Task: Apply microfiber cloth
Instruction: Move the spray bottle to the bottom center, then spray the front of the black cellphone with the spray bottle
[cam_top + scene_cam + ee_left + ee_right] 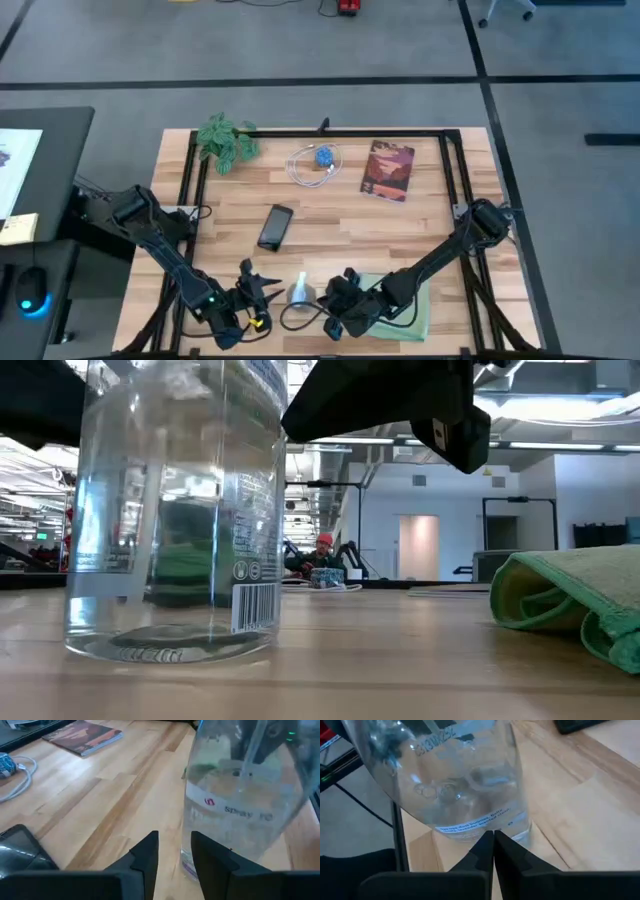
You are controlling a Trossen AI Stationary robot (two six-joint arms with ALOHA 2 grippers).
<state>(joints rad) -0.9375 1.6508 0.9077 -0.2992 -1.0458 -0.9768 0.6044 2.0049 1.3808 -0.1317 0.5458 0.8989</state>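
High view is showing the microfiber cloth (400, 305) lying near the table (430, 215) front edge, under the right gripper (335, 318), fingers together. Left gripper (262, 290), fingers apart, is sitting beside the clear bottle (300, 292).

Left hand (172, 857) low at near table edge, fingers apart; right hand (493, 851) opposite, fingers together.

Near edge of the tabletop (330, 215): a clear spray bottle (300, 292) stands between the left gripper (262, 292) and the right gripper (333, 305), blocking direct passage. The microfiber cloth (410, 305) lies under the right arm. Bare wood remains open between the phone (276, 226) and the book (389, 170).
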